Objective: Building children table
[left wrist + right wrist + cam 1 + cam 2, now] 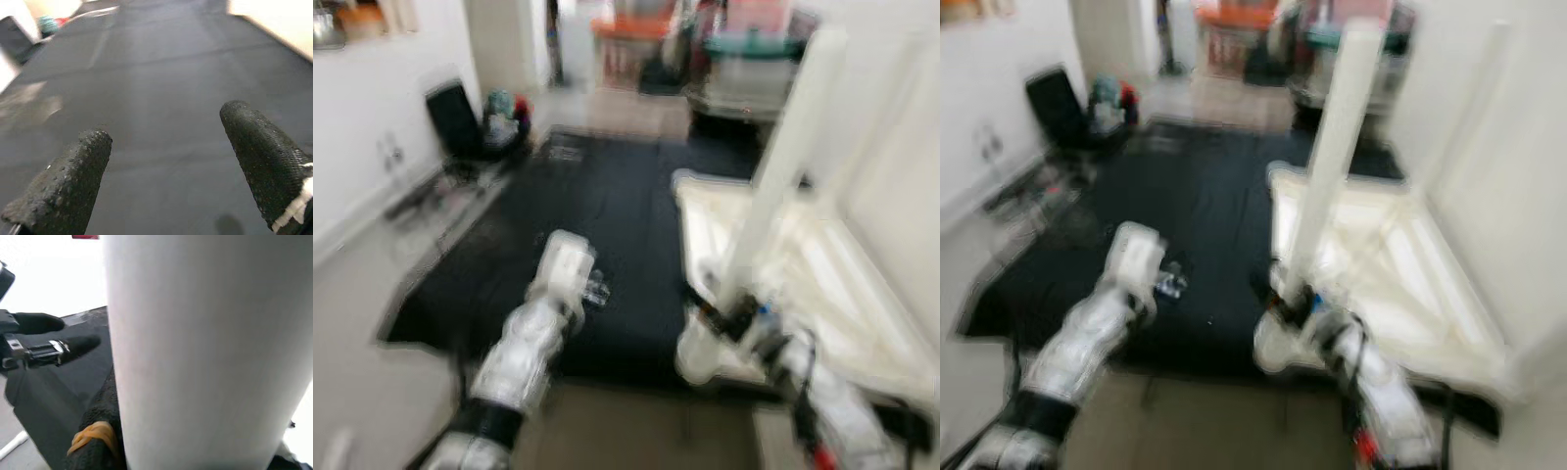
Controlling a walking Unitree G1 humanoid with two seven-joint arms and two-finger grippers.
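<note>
Right gripper (736, 315) clamps white table leg (788, 157) upright beside upturned tabletop (862, 284) | left gripper (171, 171) open, empty, over black mat (607, 215) | risk: tall leg tipping sideways in the grip

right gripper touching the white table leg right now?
Touching. In the right wrist view the white table leg presses against the black finger of the right gripper with no gap; the right eye view shows the leg rising from that gripper.

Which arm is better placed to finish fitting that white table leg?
Right. The right gripper already grips the upright white leg at the upturned tabletop; the left gripper hangs open over the black mat.
</note>
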